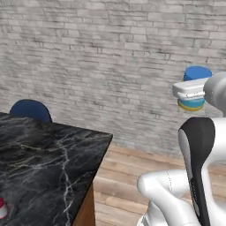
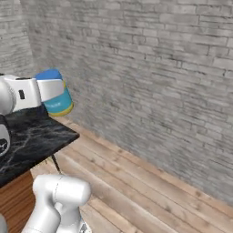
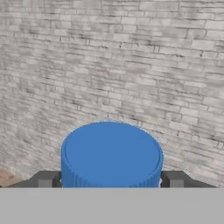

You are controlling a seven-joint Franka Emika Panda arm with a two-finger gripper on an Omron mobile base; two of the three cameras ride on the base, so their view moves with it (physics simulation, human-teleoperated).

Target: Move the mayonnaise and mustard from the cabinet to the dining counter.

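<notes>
The gripper (image 3: 109,177) has its jaws clamped on the mayonnaise (image 1: 194,90), held in the air beyond the dining counter (image 1: 53,167) corner. No label text is readable.

Glossy white rounded arm (image 1: 167,190) segments with a black joint band.
</notes>
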